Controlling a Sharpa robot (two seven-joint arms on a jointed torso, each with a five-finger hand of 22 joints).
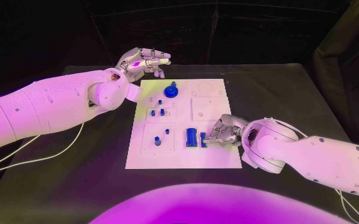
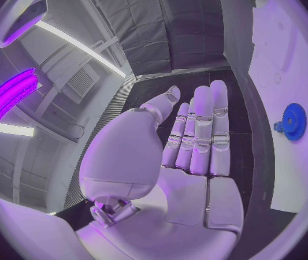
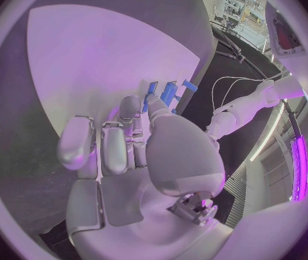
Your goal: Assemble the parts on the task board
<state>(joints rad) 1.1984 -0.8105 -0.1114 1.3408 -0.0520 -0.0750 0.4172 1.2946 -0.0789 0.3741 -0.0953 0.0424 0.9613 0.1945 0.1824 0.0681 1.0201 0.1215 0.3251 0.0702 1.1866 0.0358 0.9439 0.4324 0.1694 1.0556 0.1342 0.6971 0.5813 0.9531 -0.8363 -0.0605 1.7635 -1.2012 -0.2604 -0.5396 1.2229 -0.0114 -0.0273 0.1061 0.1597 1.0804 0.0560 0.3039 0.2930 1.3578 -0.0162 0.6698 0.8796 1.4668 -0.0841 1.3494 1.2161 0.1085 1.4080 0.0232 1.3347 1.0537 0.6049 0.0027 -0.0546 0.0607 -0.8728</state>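
White board: the task board (image 1: 213, 159) lies in the middle of the black table (image 1: 291, 94), long side running away from the robot; parts sit on its left and middle areas, while its far right area shows only empty outlines.
Right hand: the right hand (image 1: 223, 132) is held above the board's near right edge, fingers curled toward a small blue bar (image 1: 203, 140). The fingertips are above it, not touching it. The right wrist view shows the fingers (image 3: 114, 147) bent in, with blue pieces just past them.
Near parts: a blue cylinder (image 1: 191, 137) lies flat just left of the bar, seemingly seated in its recess. A small blue peg (image 1: 157, 141) stands in the near left panel.
Middle parts: several short blue pegs (image 1: 157, 112) stand in the middle left panel; seated or merely set down, too small to tell.
Far part: a blue gear (image 1: 171, 91) sits on the far left area; also seen in the left wrist view (image 2: 294, 121).
Left hand: the left hand (image 1: 143, 61) hovers beyond the far left corner, fingers straight and close together, holding nothing.
Progress (judgement): partial. Gear, pegs, cylinder and bar look placed, and the right side recesses remain unfilled.
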